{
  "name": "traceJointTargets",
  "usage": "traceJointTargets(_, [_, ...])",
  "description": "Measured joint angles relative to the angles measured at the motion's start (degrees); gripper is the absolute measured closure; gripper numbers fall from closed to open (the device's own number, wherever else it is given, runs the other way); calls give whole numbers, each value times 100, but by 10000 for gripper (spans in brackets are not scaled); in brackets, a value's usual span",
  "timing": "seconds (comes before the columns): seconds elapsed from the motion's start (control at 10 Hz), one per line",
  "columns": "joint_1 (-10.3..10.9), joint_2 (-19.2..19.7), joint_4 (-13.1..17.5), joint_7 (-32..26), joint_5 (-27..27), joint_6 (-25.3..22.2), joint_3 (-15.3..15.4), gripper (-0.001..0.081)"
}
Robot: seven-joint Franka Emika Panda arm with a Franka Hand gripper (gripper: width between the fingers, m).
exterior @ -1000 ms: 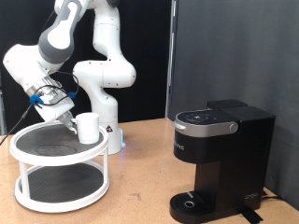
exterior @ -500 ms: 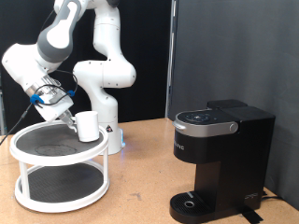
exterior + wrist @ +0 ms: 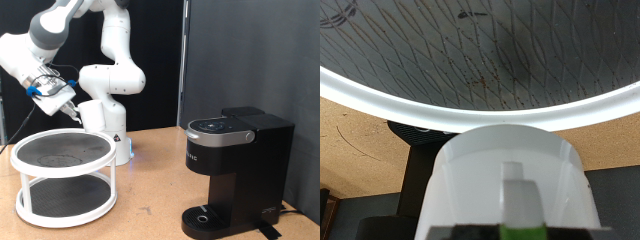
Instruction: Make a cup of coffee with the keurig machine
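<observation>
In the exterior view my gripper (image 3: 73, 110) is raised above the upper left of the scene, over the back edge of the round rack. In the wrist view the white cup (image 3: 508, 172) fills the lower middle, with its handle pinched between the fingers, so the gripper is shut on it. In the exterior view the cup is hard to tell apart from the white robot base behind it. The black keurig machine (image 3: 236, 160) stands at the exterior view's right, lid down, its drip tray (image 3: 204, 217) bare.
A white two-tier round rack with black mesh shelves (image 3: 62, 153) stands at the exterior view's left, below the gripper; its rim also shows in the wrist view (image 3: 390, 102). The robot base (image 3: 108, 120) stands behind the rack. Brown tabletop (image 3: 150, 200) lies between rack and machine.
The gripper has lifted the cup off the rack's top shelf and moved up. The machine has not moved.
</observation>
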Motion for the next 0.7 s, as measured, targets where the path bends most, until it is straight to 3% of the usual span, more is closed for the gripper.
traceJointTargets(0.2, [24, 16, -39, 23, 163, 5, -1, 799])
traceJointTargets(0.4, [219, 114, -47, 340, 482, -100, 155, 799])
traceJointTargets(0.7, [523, 149, -177, 829, 1178, 741, 722, 799])
